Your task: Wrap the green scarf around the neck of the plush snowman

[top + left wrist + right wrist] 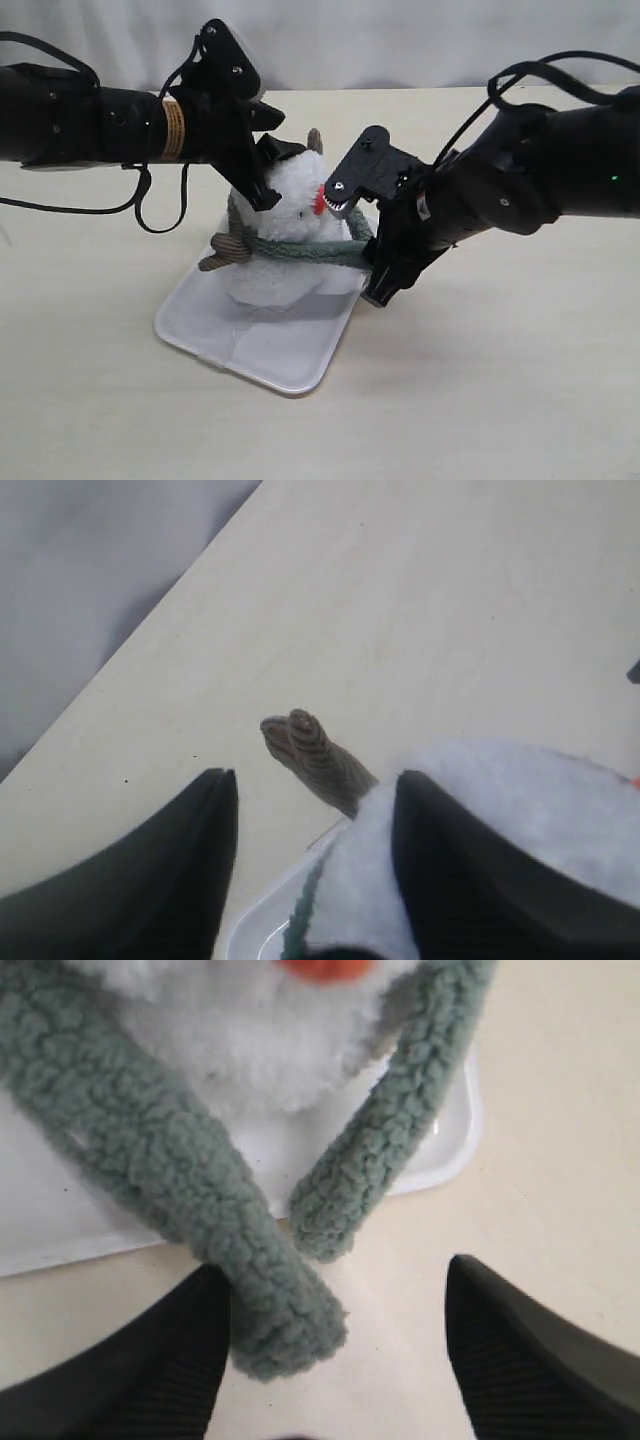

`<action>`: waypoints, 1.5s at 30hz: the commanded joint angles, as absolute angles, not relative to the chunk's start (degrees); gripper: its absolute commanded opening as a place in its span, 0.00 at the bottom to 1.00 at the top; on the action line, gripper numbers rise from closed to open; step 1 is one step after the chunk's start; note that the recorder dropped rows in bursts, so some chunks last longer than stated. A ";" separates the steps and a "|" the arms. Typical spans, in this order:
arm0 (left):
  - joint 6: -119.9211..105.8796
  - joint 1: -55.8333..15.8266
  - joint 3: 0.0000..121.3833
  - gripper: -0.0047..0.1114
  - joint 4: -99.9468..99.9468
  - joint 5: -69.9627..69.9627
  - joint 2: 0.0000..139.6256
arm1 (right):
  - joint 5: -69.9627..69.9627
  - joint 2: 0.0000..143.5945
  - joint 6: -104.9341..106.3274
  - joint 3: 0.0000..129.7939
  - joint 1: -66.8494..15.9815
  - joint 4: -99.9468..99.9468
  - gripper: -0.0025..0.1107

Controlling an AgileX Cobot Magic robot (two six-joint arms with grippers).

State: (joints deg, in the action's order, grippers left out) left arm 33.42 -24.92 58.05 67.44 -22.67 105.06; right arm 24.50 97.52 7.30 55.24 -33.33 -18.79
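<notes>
left end effector (312, 780), right end effector (335, 1265): open, empty | risk: green scarf (170, 1170) may snag on a finger, slip off plush snowman (280, 275)

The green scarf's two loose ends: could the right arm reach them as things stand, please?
Probably yes. The right gripper is open, and one end of the green scarf reaches in between its jaws and the other lies just ahead, with nothing in the way.

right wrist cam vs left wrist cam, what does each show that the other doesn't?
Right wrist only: both loose ends of the scarf meeting in front of the snowman, plus the open right end effector. Left wrist only: the brown twig arm and the open left end effector. Both: white snowman fur, some scarf, the tray, the table.
</notes>
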 commanded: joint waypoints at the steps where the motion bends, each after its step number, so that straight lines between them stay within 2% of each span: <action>1: 36.05 -25.37 56.80 0.48 69.59 -16.33 102.97 | 25.19 92.26 5.49 55.12 -33.42 -17.14 0.55; 7: 39.51 -25.37 56.80 0.48 69.33 -12.91 98.84 | 28.60 84.05 3.40 55.12 -33.42 -16.91 0.55; 16: 48.48 -25.37 55.14 0.48 69.43 -11.67 87.34 | 27.63 80.68 0.00 55.12 -33.42 -15.84 0.53; 18: 48.48 -25.37 53.88 0.43 69.30 -11.67 84.30 | 27.35 79.09 -0.93 55.12 -33.42 -15.84 0.46; 26: 48.62 -25.37 45.03 0.04 64.98 -13.40 62.57 | 19.75 65.86 -4.30 48.34 -33.42 -15.84 0.07; 33: 48.43 -25.37 35.60 0.04 59.24 -13.53 42.98 | 10.44 52.45 -5.80 40.61 -33.42 -11.10 0.06; 45: 48.43 -25.37 27.47 0.04 53.26 -11.89 18.95 | 13.48 29.70 -5.80 35.59 -33.42 -4.97 0.06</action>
State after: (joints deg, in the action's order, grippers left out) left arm 47.95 -25.24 27.95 54.12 -12.50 22.50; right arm 11.74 33.94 -5.52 36.02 -33.33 -5.38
